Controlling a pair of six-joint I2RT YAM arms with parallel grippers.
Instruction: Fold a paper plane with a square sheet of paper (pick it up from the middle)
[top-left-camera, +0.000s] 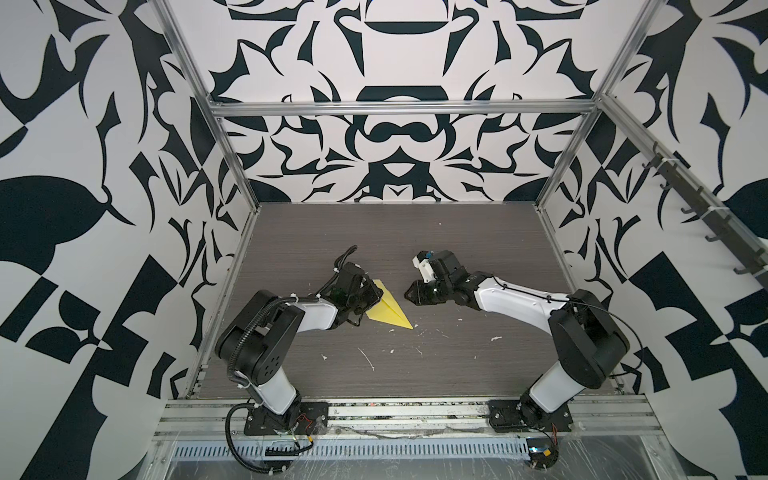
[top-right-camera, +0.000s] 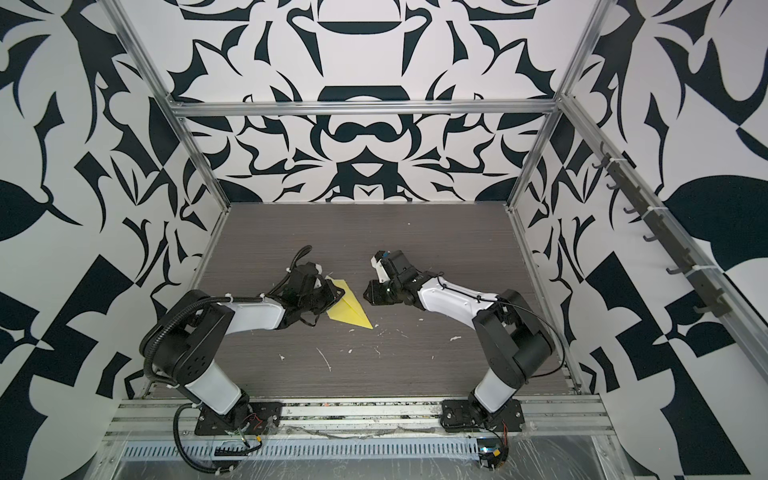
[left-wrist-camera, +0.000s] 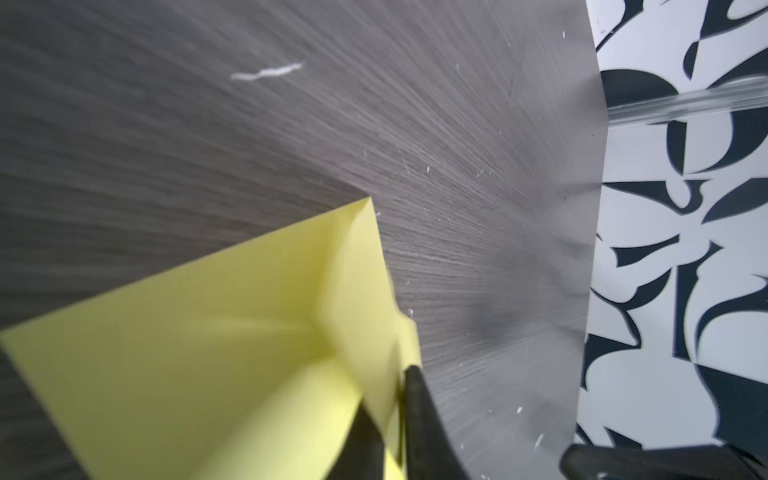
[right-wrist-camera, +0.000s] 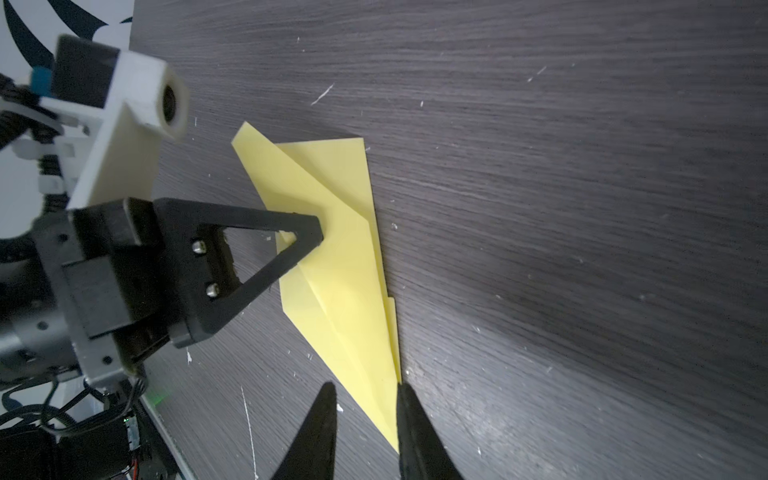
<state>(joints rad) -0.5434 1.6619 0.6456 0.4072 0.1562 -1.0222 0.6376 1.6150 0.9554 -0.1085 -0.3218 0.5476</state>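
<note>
While the left claw (top-left-camera: 374, 298) pinches the dart-shaped paper plane (top-left-camera: 390, 313), the right claw (top-left-camera: 408, 296) stands narrow and empty. Folding looks nearly done.

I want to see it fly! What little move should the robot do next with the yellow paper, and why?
Probably lift the pinched end a little. The left tool looks closed on the wide end of the folded yellow paper, which lies on the table. The right tool is open and apart from the paper. A small lift would likely show whether the grip holds.
</note>
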